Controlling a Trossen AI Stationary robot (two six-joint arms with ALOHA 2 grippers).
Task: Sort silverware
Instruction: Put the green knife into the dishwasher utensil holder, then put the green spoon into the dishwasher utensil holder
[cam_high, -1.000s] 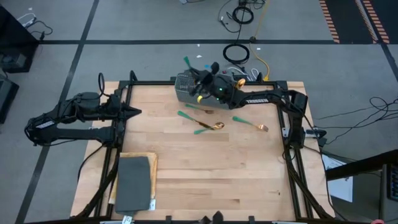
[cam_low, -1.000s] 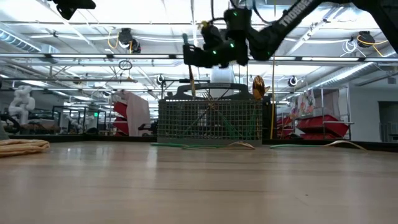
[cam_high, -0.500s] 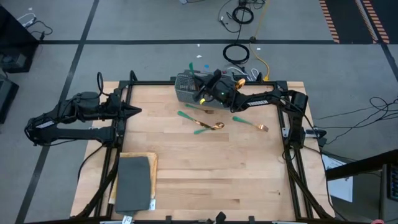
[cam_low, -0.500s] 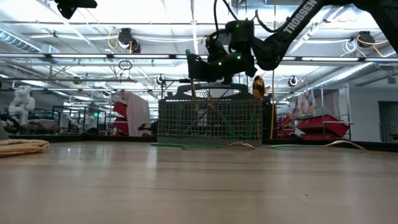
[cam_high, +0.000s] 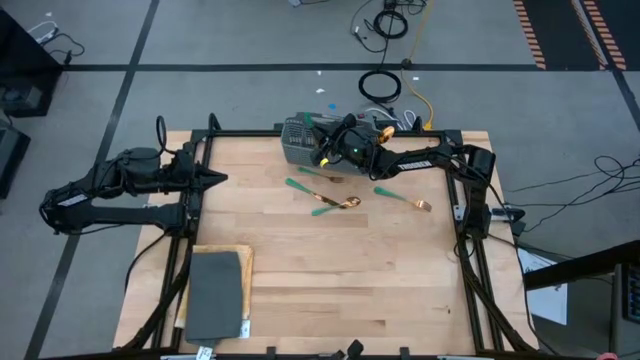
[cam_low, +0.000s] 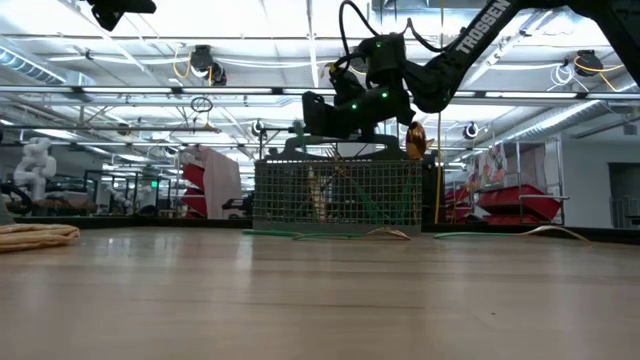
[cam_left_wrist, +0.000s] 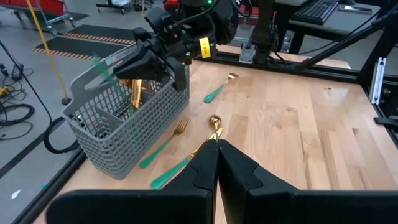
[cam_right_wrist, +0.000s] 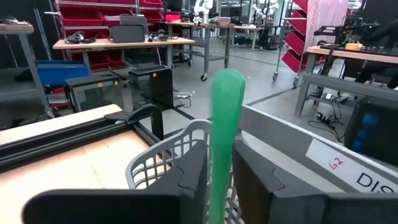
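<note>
A grey mesh caddy (cam_high: 297, 146) stands at the table's far edge; it also shows in the low view (cam_low: 380, 195) and the left wrist view (cam_left_wrist: 118, 127). My right gripper (cam_high: 318, 133) hovers over it, opening around a teal-handled piece of silverware (cam_right_wrist: 225, 118). A gold head (cam_low: 414, 140) sticks up out of the caddy's right end. A fork (cam_high: 300, 187), a spoon (cam_high: 336, 205) and two more teal-handled pieces (cam_high: 400, 197) lie flat on the wood in front of the caddy. My left gripper (cam_high: 216, 180) waits shut at the table's left edge. My right gripper is opening its two fingers around the piece's teal handle (cam_right_wrist: 221, 165), below the handle's free end (cam_right_wrist: 227, 81). The fingers come from the table's right, slanting down, and lie across the handle. The piece stands about upright, its gold head (cam_low: 318, 195) down inside the caddy.
A dark grey mat on a wooden board (cam_high: 215, 292) lies at the table's near left corner. Black frame rails (cam_high: 470, 215) run along the table's sides. Bare wood (cam_high: 350, 280) fills the table's middle and near right.
My right gripper has come down over the caddy and a little toward the table's right edge, now opening around the teal handle. The piece has sunk with it, so its gold head now shows inside the mesh.
</note>
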